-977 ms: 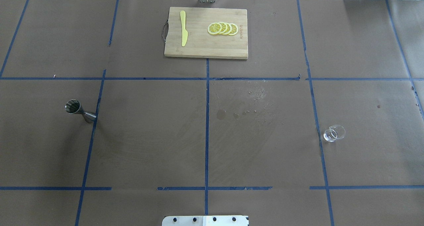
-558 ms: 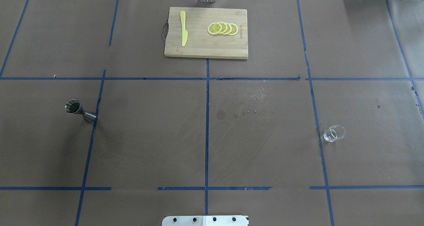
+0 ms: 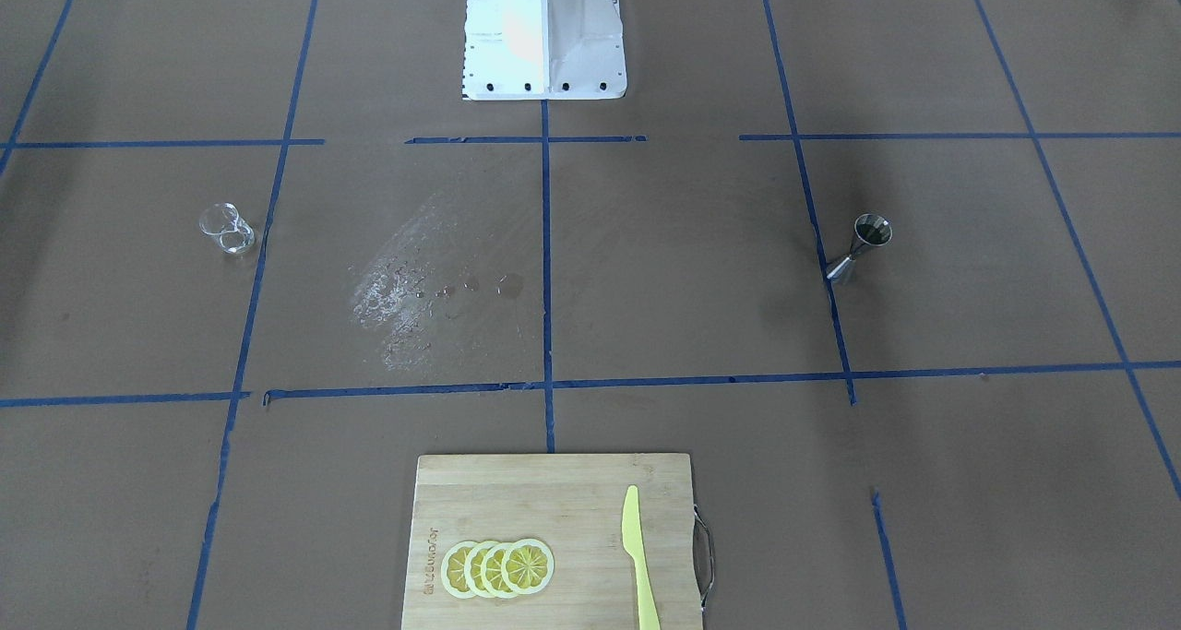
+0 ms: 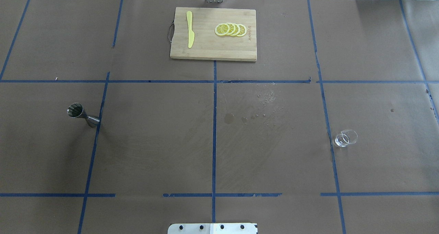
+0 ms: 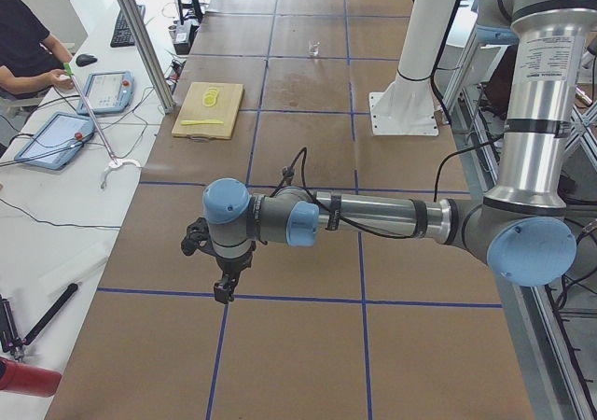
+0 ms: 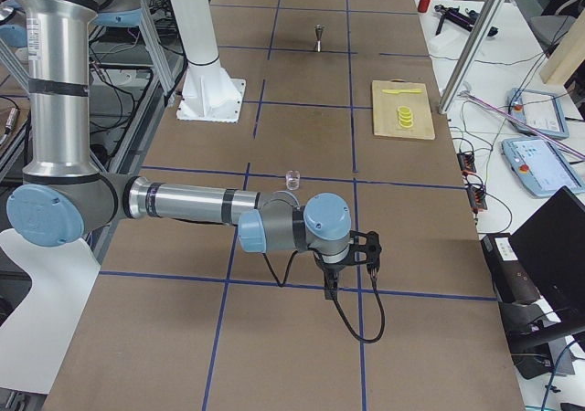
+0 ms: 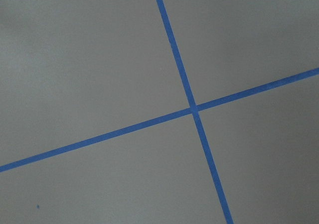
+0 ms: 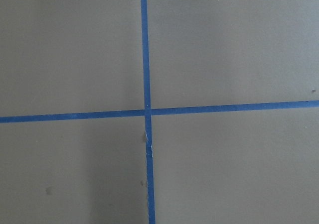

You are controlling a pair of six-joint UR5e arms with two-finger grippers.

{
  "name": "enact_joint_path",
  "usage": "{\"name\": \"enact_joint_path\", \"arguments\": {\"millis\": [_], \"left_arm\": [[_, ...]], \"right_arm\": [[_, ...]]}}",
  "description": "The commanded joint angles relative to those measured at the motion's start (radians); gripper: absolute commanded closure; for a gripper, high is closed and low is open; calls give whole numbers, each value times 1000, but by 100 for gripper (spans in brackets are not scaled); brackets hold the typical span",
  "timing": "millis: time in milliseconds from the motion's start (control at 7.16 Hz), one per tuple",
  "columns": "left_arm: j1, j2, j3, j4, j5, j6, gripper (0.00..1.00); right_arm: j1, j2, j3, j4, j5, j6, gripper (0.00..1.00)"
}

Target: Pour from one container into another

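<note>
The clear glass cup point(image 4: 345, 138) stands upright on the brown table cover at the right; it also shows in the front-facing view point(image 3: 227, 229) and beyond the near arm in the right view point(image 6: 292, 179). Far to the left stands the steel jigger point(image 4: 82, 114), hourglass-shaped and upright point(image 3: 858, 247). Neither gripper shows in the overhead or front-facing view. The left gripper point(image 5: 224, 289) hangs over a tape crossing at the table's left end, and the right gripper point(image 6: 331, 288) over one at the right end. I cannot tell whether either is open or shut. Both wrist views show only tape lines.
A wooden cutting board point(image 4: 212, 33) with lemon slices point(image 4: 230, 29) and a yellow plastic knife point(image 4: 189, 29) lies at the far middle. Wet spots point(image 4: 260, 107) mark the centre. The robot's white base point(image 3: 542, 35) stands at the near edge. An operator point(image 5: 23, 47) sits beside tablets.
</note>
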Motion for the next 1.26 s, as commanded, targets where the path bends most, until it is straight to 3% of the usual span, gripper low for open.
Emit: {"name": "enact_joint_path", "arguments": {"millis": [0, 419, 1117], "left_arm": [[-1, 2, -11, 3, -2, 0, 0], [0, 2, -13, 6, -10, -205, 0], [0, 0, -7, 3, -10, -206, 0]], "right_arm": [[-21, -10, 81, -125, -14, -1, 0], [-23, -23, 71, -117, -11, 2, 0], [-21, -21, 71, -113, -8, -1, 0]]}}
